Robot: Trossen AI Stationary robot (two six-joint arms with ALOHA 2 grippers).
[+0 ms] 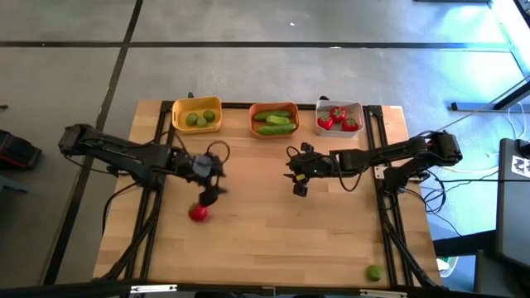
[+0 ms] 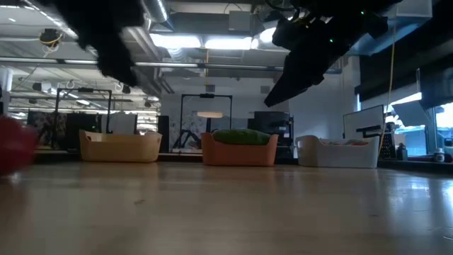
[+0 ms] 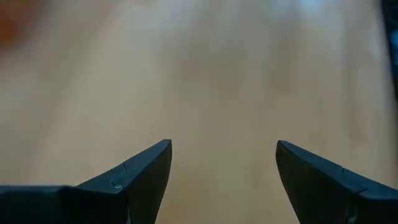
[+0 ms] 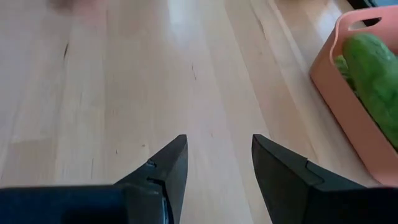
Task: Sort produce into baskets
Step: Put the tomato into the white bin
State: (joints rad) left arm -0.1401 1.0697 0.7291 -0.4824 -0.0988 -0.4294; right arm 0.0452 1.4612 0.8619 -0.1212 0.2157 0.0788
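Red tomato (image 1: pixel 198 213) sits on the table (image 1: pixel 273 240) below and off to the side of your open, empty left pincer (image 1: pixel 207 197), so move over it and lower, then squeeze gently.

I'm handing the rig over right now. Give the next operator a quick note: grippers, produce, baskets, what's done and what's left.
Left gripper: open, empty, well above and off to the side of the loose tomato.
Right gripper: open, empty, mid-table.
Done: limes in yellow basket, cucumbers in orange basket, tomatoes in white basket.
Left: that tomato goes in the white basket; the stray lime at the near right corner goes in the yellow one.
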